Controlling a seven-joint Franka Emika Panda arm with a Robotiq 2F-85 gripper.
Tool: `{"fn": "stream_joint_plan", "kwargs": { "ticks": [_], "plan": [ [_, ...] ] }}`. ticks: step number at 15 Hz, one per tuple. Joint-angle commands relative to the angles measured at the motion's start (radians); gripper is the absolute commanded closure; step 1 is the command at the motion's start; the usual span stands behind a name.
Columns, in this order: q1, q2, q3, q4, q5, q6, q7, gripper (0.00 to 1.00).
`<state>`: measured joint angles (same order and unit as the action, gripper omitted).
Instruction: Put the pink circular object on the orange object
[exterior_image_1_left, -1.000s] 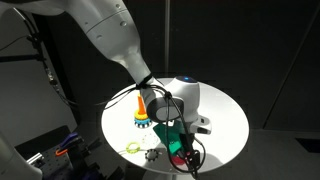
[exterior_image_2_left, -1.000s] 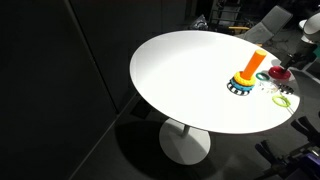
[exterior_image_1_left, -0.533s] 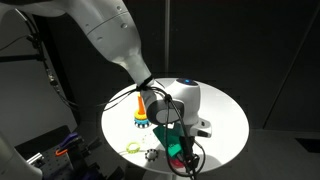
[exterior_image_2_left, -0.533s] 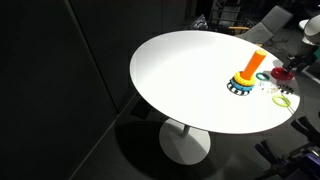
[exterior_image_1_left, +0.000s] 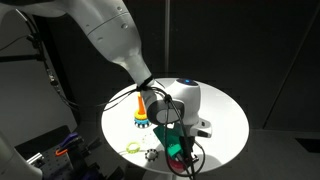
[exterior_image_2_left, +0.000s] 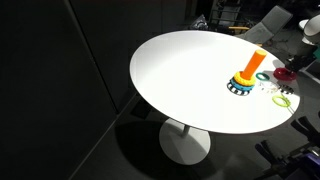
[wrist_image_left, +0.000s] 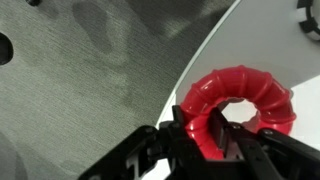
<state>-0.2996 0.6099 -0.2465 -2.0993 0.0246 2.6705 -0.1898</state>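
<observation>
My fingers (wrist_image_left: 224, 137) pinch the near rim of the pink ring (wrist_image_left: 245, 88), one of them seemingly in its hole. They have come down and closed on it over the last second. The ring still lies near the edge of the table (wrist_image_left: 265, 40), so I judge the lift comes next. The orange peg (exterior_image_2_left: 258, 61) stands nearby, apart from it.

Round white table (exterior_image_2_left: 190, 80): orange object (exterior_image_2_left: 253, 64) on ring base (exterior_image_2_left: 241, 85), green ring (exterior_image_2_left: 284, 101) nearby.
</observation>
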Motion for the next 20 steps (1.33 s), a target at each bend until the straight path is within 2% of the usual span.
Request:
{"fn": "stream_joint_plan", "kwargs": {
  "ticks": [1,12,20],
  "plan": [
    [0.004,-0.043,-0.003,-0.010,-0.032,-0.007,0.037,0.91],
    [0.082,-0.176,0.012,-0.003,-0.077,-0.104,0.081,0.91],
    [0.122,-0.272,0.075,0.033,-0.047,-0.238,0.060,0.90]
  ]
}}
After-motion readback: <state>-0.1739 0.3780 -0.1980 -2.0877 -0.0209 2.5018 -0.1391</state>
